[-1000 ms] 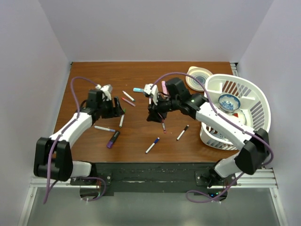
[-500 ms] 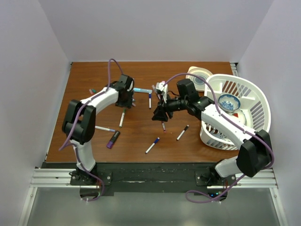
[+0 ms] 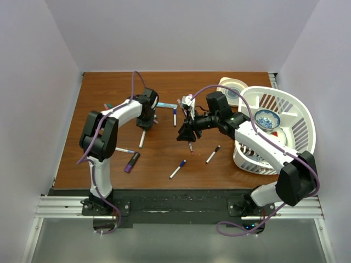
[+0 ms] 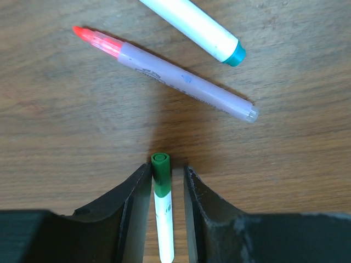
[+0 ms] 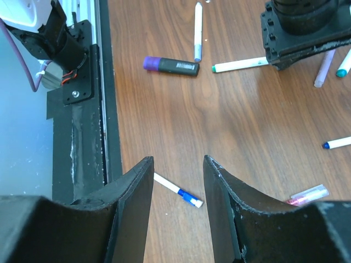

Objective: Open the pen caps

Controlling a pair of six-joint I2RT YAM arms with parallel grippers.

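Several small pens lie on the brown table. My left gripper point(image 3: 143, 126) is low on the table, its jaws open and straddling a white pen with a green cap point(image 4: 160, 174). The left pad touches the cap and a thin gap shows on the right. This pen point(image 3: 142, 138) also shows from above. Just beyond lie an uncapped lilac pen with a pink tip point(image 4: 186, 82) and a white pen with a teal end point(image 4: 192, 27). My right gripper point(image 3: 184, 134) hovers open and empty over mid-table, above a blue-capped pen point(image 5: 178, 191).
A purple highlighter point(image 3: 131, 162), a purple-capped pen point(image 3: 122, 149), a black-capped pen point(image 3: 213, 154) and a red-tipped pen point(image 3: 190, 146) lie around. A white basket point(image 3: 299, 134) with a blue bowl point(image 3: 267, 118) stands at the right, with a round lid point(image 3: 230, 90) behind it.
My left arm shifted a little sideways and came down over the green-capped pen. My right gripper shifted slightly right and stayed open.
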